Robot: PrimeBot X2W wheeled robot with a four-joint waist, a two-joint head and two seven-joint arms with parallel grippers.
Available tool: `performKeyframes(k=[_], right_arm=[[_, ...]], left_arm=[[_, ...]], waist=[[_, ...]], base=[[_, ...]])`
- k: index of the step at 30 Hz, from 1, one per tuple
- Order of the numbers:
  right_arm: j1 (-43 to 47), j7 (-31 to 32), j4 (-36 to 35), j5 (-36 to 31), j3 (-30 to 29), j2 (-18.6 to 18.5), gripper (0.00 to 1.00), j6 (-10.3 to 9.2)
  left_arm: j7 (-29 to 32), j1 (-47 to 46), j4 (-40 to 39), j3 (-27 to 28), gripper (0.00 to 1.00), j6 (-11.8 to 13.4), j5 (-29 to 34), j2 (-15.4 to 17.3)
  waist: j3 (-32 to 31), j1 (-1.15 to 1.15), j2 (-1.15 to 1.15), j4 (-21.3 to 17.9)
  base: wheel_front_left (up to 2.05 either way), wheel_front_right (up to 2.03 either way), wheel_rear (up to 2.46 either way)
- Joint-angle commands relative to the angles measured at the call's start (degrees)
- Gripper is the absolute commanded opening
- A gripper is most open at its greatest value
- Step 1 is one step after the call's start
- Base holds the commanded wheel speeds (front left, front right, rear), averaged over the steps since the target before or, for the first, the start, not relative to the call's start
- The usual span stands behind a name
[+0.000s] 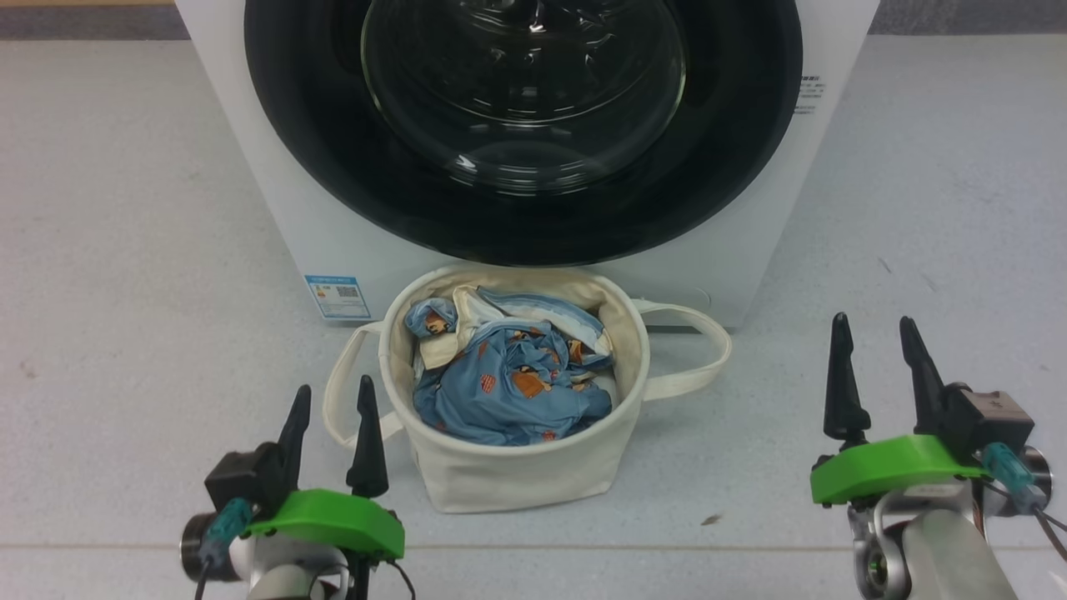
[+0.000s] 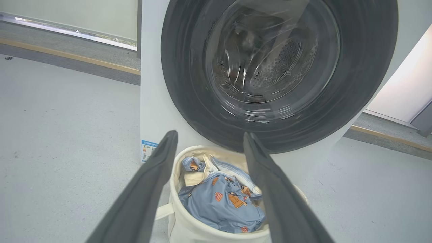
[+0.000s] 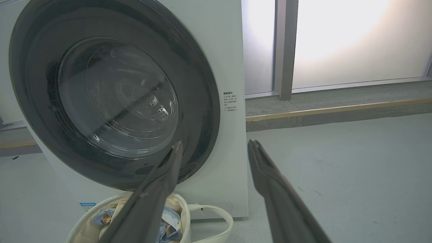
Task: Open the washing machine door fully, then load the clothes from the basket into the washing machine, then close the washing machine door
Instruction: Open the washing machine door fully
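Door not opened yet: the washing machine door (image 1: 523, 100) sits flush shut on the washing machine (image 1: 733, 258), glass dome facing straight out at the robot. It's round, so no real long axis; hinge side and any handle can't be told from here. The basket (image 1: 517, 475) stands upright on the floor (image 1: 125, 250), mouth up, just in front of the washer and under the door's lower rim. Its loop handles stick out left and right, so its long axis runs across the head view. The clothes (image 1: 508, 375) are bunched inside, none over the rim. The left end effector (image 1: 335, 385) is fully open and empty, just beside the left loop. The right end effector (image 1: 872, 319) is likewise parted and empty, well off to the basket's right.

Risks as I judge them:
- Fingers may slip on the glossy black rim with no visible grip point.
- The swinging door may clip the basket, since clearance is unclear.
- The left fingers may snag the loop and tip the basket.
- Fabric may spill onto the floor when lifted.
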Motion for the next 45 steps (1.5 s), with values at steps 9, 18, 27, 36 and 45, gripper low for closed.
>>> performKeyframes(k=[9,18,27,36,45], right_arm=[[-2.25,-0.71,-1.29,0.39,1.76,-0.20,1.00,0.47],[-2.13,-0.71,-1.21,0.48,1.89,-0.20,1.00,0.47],[-2.18,-0.71,-0.93,0.64,2.10,-0.20,1.00,0.47],[-2.31,-0.71,-1.10,0.92,1.47,-0.20,1.00,0.47],[-2.93,-0.71,-1.78,1.14,0.85,-0.20,1.00,0.47]], left_arm=[[-0.51,-2.18,-0.63,1.39,1.00,-0.25,0.71,0.70],[-0.51,-2.00,0.22,1.06,1.00,0.13,1.48,0.70],[-0.51,-1.62,-3.49,2.13,1.00,1.32,3.13,0.70],[-0.51,-1.55,-4.04,1.32,1.00,0.54,2.58,0.70],[-0.51,-2.24,-2.36,-1.84,1.00,-2.04,2.07,0.70]], waist=[[-0.24,0.01,0.00,0.19],[-0.50,0.01,0.00,0.22],[-0.41,0.01,0.00,0.24],[0.38,0.01,0.00,0.35],[1.28,0.01,0.00,0.18]], base=[[1.50,0.53,-2.03],[1.14,1.26,-2.40],[0.84,1.27,-2.11],[0.39,0.39,-0.79],[0.00,0.00,0.00]])
